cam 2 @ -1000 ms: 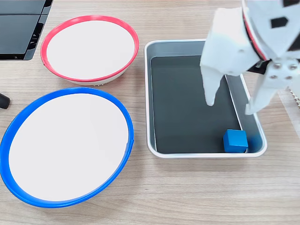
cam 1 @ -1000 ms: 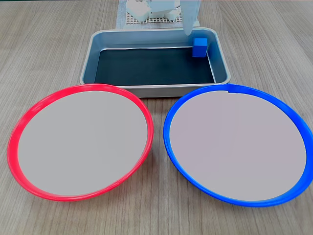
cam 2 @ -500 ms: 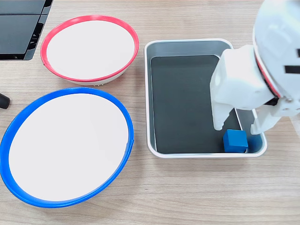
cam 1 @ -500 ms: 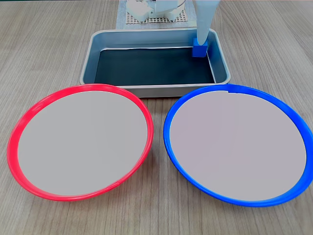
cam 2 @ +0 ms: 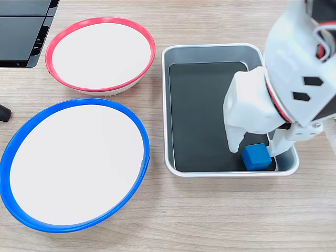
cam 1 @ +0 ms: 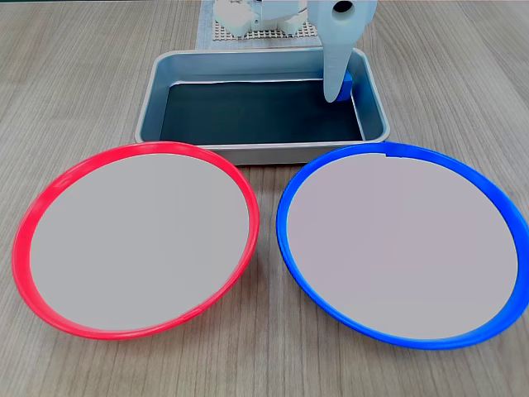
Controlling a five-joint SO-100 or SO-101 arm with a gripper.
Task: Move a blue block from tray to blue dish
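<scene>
The blue block rests on the dark bottom of the tray in its near right corner in a fixed view. My white gripper is open and lowered into the tray, one finger on each side of the block. The right finger is close against the block; a gap remains at the left finger. In the other fixed view a finger hides most of the block in the far right corner of the tray. The blue dish is bare.
A red-rimmed dish of the same size lies beside the blue one, bare too. The arm's base stands on a white mesh mat behind the tray. A dark flat object lies at the table's corner.
The gripper has come down over the tray's corner until its fingers straddle the block. The block has shifted slightly toward the tray's middle.
</scene>
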